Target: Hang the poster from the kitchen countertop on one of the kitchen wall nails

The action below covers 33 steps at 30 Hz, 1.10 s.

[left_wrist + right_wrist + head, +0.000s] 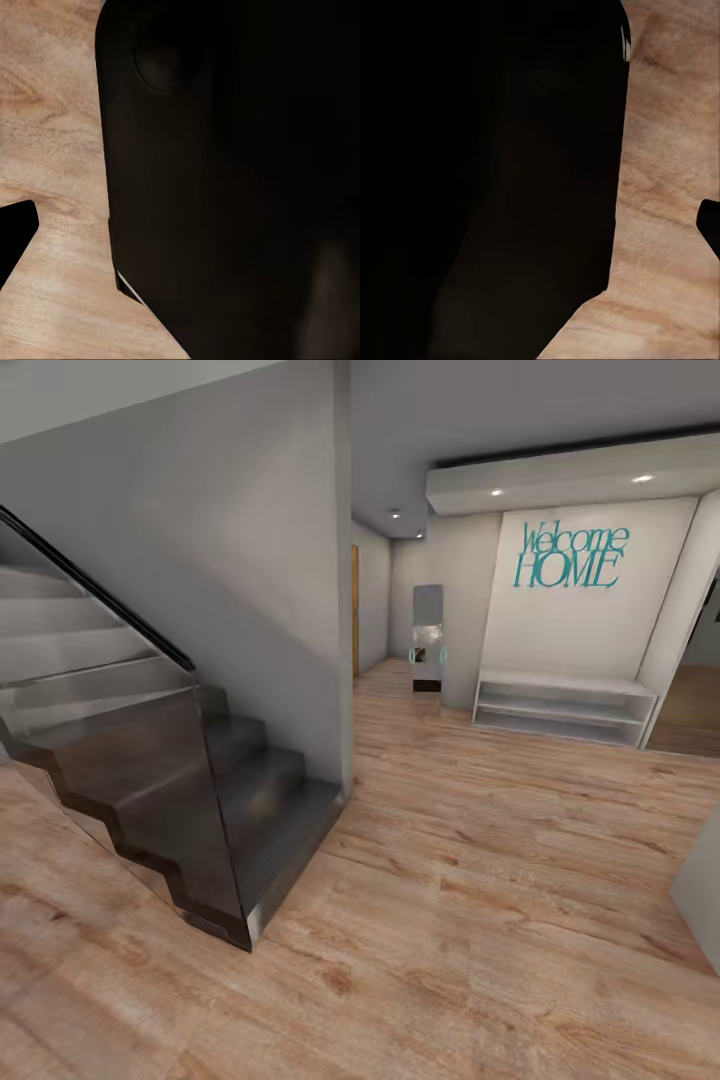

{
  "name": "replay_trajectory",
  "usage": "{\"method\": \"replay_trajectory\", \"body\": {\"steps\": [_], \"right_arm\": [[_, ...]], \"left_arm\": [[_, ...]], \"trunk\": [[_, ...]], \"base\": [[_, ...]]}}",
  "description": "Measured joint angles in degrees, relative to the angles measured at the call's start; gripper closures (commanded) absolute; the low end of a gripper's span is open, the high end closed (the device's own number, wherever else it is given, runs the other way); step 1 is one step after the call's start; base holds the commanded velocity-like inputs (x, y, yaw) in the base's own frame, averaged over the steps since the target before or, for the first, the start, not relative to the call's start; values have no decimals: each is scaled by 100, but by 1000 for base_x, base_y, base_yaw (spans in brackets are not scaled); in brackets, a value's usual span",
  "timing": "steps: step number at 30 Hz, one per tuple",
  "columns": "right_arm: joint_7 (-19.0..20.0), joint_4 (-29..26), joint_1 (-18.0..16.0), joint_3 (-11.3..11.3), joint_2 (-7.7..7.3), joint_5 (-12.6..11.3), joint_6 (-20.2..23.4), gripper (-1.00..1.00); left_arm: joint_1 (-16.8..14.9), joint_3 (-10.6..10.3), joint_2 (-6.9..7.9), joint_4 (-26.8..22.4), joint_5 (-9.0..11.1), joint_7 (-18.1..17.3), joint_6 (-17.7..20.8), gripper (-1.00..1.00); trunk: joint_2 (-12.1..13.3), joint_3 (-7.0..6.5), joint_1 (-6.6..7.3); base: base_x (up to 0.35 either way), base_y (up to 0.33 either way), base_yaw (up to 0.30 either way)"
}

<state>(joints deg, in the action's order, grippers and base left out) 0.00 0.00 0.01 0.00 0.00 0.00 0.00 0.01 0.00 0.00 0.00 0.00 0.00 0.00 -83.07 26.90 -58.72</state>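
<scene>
In a hallway, the robot stands clear of the dark staircase [190, 800] on the wood floor [480, 920], and I cannot tell how either gripper's jaws stand, since dark bulk seemingly blocks both wrist views.

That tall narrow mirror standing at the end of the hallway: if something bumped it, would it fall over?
Probably it could. The mirror looks tall and slim over a small dark base, so a push near its top might tip it. If it is glass, it would likely break on the wood floor. Whether it is fixed to the wall cannot be told.

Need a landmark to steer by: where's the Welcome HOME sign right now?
In the head view, the Welcome HOME sign is upper right, on the white wall panel above the low white shelf, across the wood floor from the staircase.
</scene>
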Motion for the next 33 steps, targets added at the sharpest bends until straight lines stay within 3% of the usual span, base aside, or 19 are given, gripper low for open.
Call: {"method": "replay_trajectory", "body": {"steps": [26,33], "right_arm": [[74,86,-33,16,4,-19,43,-100],[40,-144,-264,16,-221,26,-161,-100]], "left_arm": [[-26,-8,-36,-66,0,-9,48,-100],[196,43,-228,-279,-30,-56,-10,-100]], "trunk": [[1,-2,-1],[1,-2,0]], "base": [[0,0,0],[0,0,0]]}}
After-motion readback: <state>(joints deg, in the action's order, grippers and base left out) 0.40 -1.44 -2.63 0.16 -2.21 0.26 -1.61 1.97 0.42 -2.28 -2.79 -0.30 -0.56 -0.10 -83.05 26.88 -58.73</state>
